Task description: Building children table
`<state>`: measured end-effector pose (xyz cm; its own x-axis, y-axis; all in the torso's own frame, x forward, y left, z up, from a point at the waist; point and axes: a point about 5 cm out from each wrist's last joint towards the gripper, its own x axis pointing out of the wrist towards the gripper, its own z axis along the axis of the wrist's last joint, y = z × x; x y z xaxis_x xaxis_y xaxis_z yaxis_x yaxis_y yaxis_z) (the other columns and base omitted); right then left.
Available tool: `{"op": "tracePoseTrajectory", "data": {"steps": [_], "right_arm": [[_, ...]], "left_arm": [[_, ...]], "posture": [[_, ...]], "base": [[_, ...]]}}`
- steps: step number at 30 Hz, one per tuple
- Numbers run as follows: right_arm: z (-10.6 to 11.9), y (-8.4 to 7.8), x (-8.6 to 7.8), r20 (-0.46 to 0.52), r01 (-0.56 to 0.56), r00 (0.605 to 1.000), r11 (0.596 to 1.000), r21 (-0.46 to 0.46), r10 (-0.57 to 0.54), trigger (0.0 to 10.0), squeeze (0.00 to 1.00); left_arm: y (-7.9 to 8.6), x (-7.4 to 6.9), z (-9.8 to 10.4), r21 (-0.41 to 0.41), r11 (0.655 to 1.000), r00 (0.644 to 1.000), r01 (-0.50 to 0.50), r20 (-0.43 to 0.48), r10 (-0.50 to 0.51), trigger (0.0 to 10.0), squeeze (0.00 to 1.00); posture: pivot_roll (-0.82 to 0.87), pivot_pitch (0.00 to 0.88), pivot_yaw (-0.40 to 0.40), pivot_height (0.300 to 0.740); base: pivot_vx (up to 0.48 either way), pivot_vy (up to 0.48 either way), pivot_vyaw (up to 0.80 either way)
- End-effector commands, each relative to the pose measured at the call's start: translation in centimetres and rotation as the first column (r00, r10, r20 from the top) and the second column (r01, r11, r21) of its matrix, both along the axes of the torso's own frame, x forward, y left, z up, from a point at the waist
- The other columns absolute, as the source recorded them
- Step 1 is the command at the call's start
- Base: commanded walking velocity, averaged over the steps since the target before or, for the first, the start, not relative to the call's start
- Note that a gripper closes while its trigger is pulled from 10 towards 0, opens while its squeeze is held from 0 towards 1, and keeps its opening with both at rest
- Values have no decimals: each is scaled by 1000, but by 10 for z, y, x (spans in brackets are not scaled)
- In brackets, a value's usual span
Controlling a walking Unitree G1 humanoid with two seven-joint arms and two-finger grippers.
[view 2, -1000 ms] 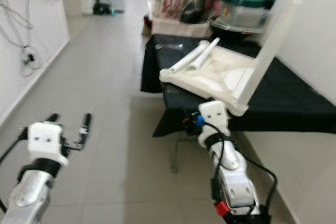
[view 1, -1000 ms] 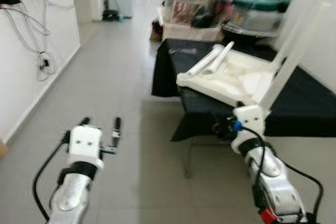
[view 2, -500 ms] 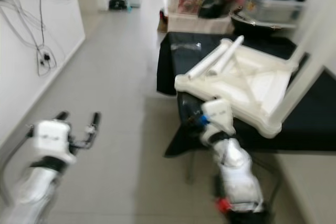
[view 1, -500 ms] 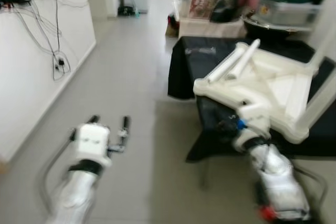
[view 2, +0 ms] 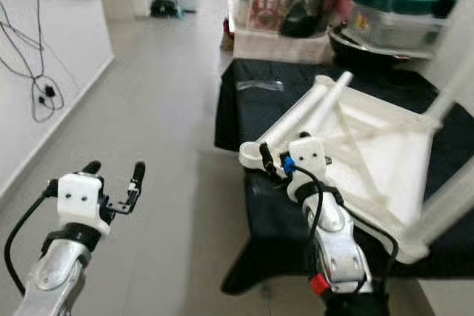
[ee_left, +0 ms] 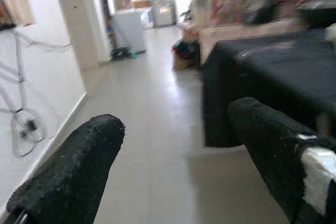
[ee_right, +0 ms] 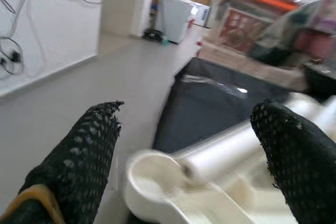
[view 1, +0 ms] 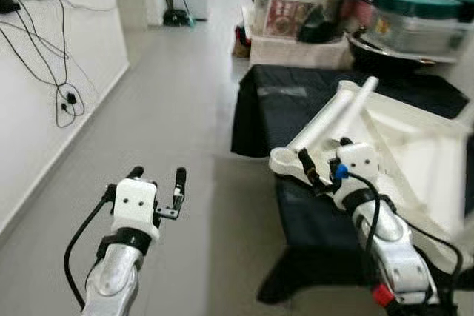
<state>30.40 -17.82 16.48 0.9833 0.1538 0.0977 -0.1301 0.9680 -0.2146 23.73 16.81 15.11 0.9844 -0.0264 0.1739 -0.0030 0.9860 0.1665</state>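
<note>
Right eye view: the white plastic children's table (view 2: 370, 153) lies upside down on the black-draped tabletop (view 2: 252, 101), its underside ribs facing up, with two loose white legs (view 2: 311, 112) lying across it, not yet fitted. Two legs look already mounted at the right-hand corners, rising off to the side, though blur makes that hard to confirm. The right gripper (view 2: 275, 162) has its jaws apart and holds nothing; the round leg socket (ee_right: 149, 179) at the table's near corner sits just beyond them, between the fingers (ee_right: 84, 150) as the right wrist view shows it, and one loose leg runs away from that socket. The left gripper (view 1: 157, 177) hovers over the floor (view 1: 185, 109), well apart from the table, jaws also apart and holding nothing. I judge the build to be about halfway: two legs are left to seat, and the table must then be turned upright.
</note>
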Motion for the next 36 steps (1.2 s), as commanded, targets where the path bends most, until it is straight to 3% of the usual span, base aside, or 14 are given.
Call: {"op": "tracePoseTrajectory", "data": {"steps": [1,8,14,36], "right_arm": [[-4,-9,0,-16,33,999,999,2,-33,10000,0],[-2,-10,4,-17,56,998,998,38,-55,10000,0],[1,-18,12,-21,93,996,994,64,-92,10000,0],[0,-18,14,-38,83,996,994,71,-80,10000,0]], "left_arm": [[-6,0,1,5,1000,1000,22,2,-22,10000,0],[-6,0,0,10,1000,1000,26,-2,-26,10000,0],[-7,0,0,13,999,999,32,-3,-32,10000,0],[-10,0,-1,3,999,999,37,-8,-37,10000,0]], "posture": [[48,0,-118,740],[51,0,-120,740],[52,0,-120,740],[50,0,-125,740]], "base": [[0,0,0],[0,-158,0],[0,-461,0],[0,-464,0]]}}
